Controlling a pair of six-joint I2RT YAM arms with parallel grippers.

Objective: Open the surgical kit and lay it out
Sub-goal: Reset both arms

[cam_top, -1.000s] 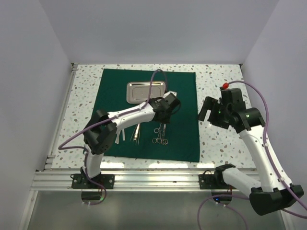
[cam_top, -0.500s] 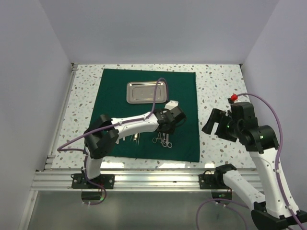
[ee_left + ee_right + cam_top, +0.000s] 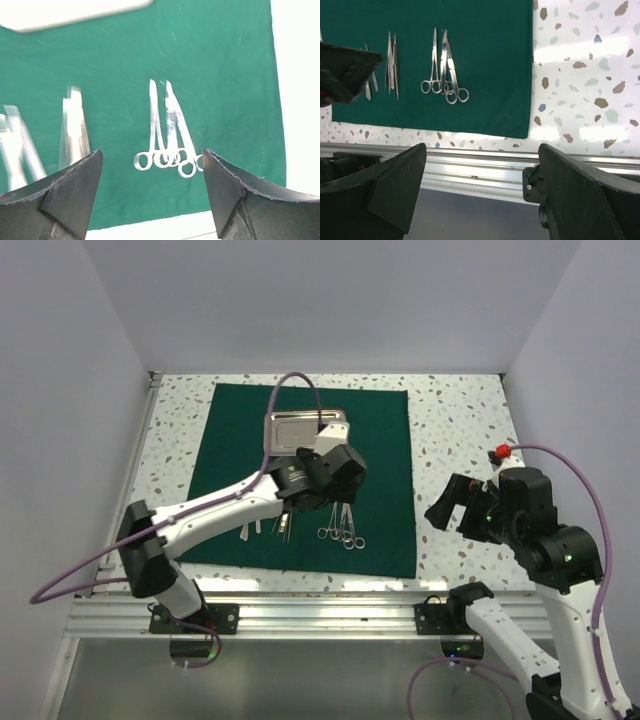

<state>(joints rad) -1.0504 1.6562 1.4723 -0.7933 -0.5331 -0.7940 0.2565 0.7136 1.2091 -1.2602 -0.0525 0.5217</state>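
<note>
The surgical kit lies spread out on the table. Its dark green cloth (image 3: 385,440) is flat, with the steel tray (image 3: 300,430) at the far middle. Ring-handled clamps (image 3: 343,525) lie side by side near the cloth's front edge, thin tweezers (image 3: 283,523) to their left. My left gripper (image 3: 330,492) hovers open high above the clamps (image 3: 167,135) and tweezers (image 3: 74,125), holding nothing. My right gripper (image 3: 455,505) hangs open and empty off the cloth's right side. Its wrist view shows the clamps (image 3: 444,70) and the cloth (image 3: 490,50) far off.
The speckled table (image 3: 460,420) shows bare right of the cloth. An aluminium rail (image 3: 300,615) runs along the near edge, also seen under the right gripper (image 3: 481,147) as the rail (image 3: 470,165). White walls close in the left, back and right.
My left gripper has gone from shut to open and lifted from the clamps, shifting slightly left. My right arm has drawn back toward the near right.
</note>
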